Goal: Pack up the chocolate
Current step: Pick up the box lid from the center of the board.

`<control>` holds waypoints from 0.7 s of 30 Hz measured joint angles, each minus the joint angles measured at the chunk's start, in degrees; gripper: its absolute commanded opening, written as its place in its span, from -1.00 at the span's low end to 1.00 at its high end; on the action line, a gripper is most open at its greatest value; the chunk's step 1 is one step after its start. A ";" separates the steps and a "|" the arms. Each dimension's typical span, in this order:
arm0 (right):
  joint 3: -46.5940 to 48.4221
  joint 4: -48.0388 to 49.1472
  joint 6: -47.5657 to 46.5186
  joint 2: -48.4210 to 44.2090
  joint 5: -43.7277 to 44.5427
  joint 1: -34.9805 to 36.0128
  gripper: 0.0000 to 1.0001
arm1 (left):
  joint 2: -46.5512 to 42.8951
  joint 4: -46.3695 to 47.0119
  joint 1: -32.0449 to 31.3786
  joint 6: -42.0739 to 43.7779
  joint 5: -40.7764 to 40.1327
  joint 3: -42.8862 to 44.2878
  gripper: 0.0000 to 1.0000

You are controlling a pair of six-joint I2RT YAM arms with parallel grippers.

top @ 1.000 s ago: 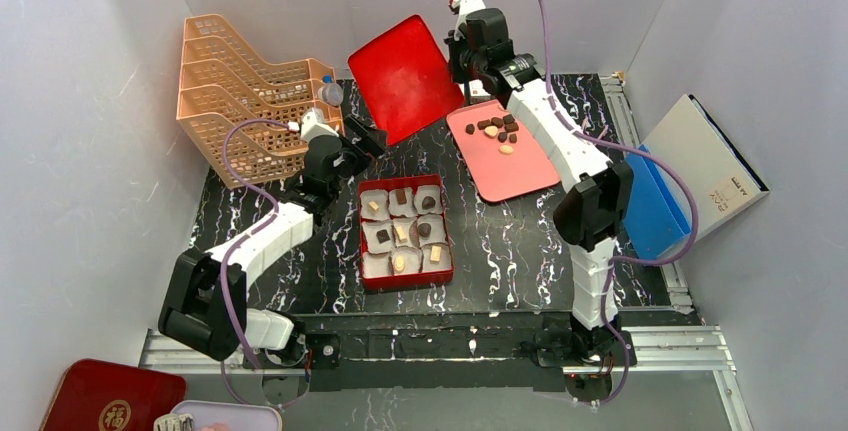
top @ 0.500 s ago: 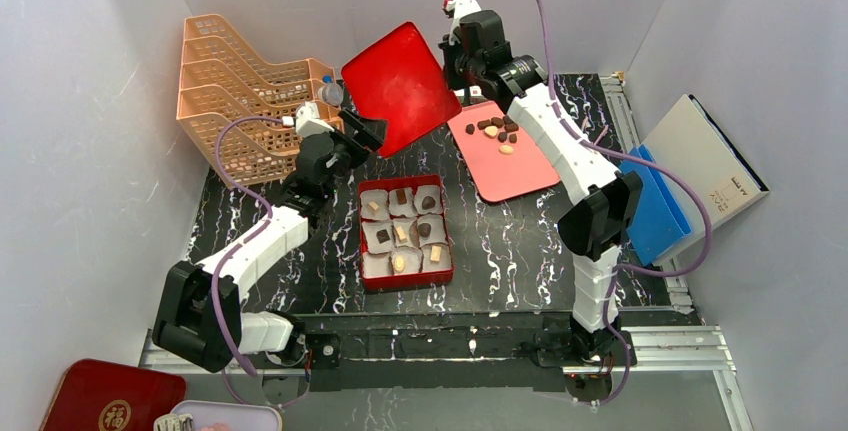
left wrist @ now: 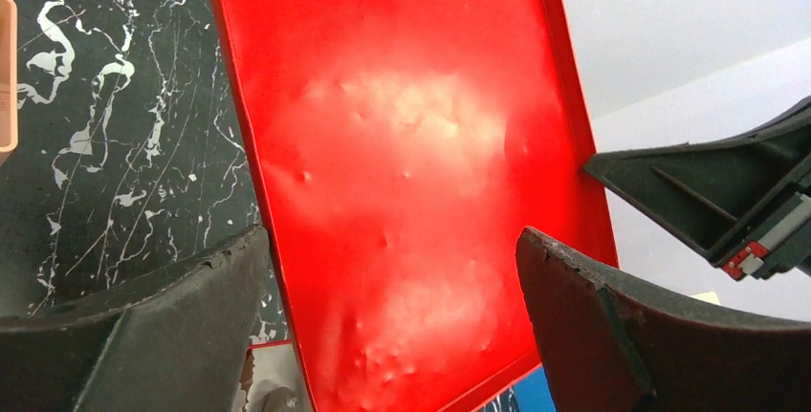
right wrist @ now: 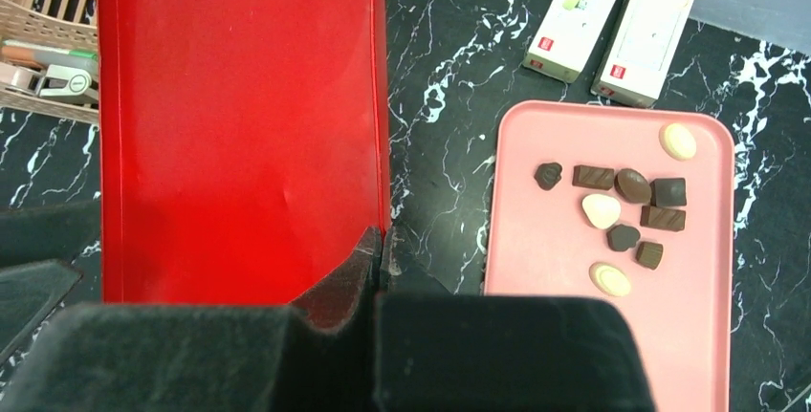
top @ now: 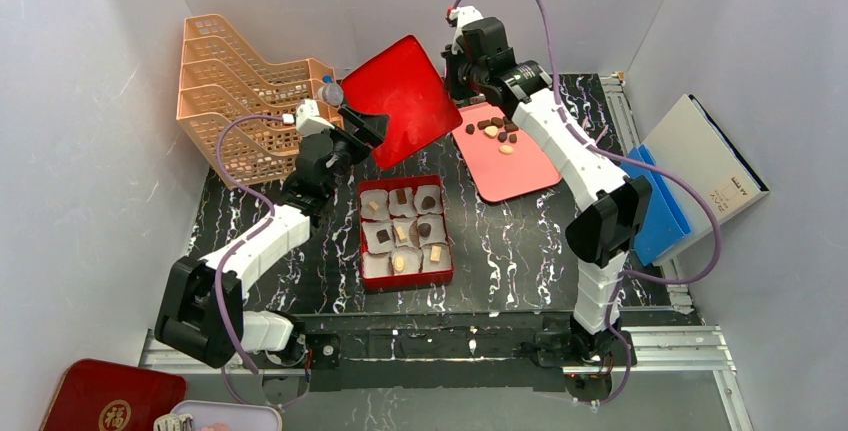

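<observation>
Since a second ago the red lid (top: 398, 86) has moved a little nearer, towards the red box, and the left arm has risen to meet it. The right gripper (right wrist: 383, 249) is pinched tight on one rim of the lid, fingers fully together on the thin metal. The left gripper (left wrist: 392, 269) stands as wide as it goes, holding nothing, both fingers in front of the lid's broad face, by its side edge, but not touching it that I can see.

The chocolate (right wrist: 622, 206) is in two places. A loose cluster of dark and pale pieces lies on the pink tray (right wrist: 555, 336), below and off to the right of the right gripper's fingers. More pieces sit in white paper cups inside the red box (top: 362, 241), down on the table below and just nearer than the left gripper.

This looks to me like a hand-over or a two-handed steadying of the lid. To do it well, I'd want the left gripper to slide onto the rim before it closes, so it bites sheet rather than empty air. The right gripper should keep its pinch until that second grip is firm. Held by one thin edge, the lid could pivot or slip. It should also stay well above the box so it doesn't clip the cups.
</observation>
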 measured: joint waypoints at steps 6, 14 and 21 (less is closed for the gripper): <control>-2.47 0.00 0.79 -3.08 -1.36 -0.07 -0.97 | 0.57 2.34 0.00 -0.85 0.46 -0.57 0.97; -4.98 0.44 2.12 -5.70 -3.37 -0.07 -0.97 | 0.61 4.90 -0.02 -2.27 1.33 -3.17 0.97; -7.54 0.37 2.67 -6.73 -4.57 -0.07 -0.97 | 0.79 6.25 0.00 -3.32 1.33 -3.85 0.97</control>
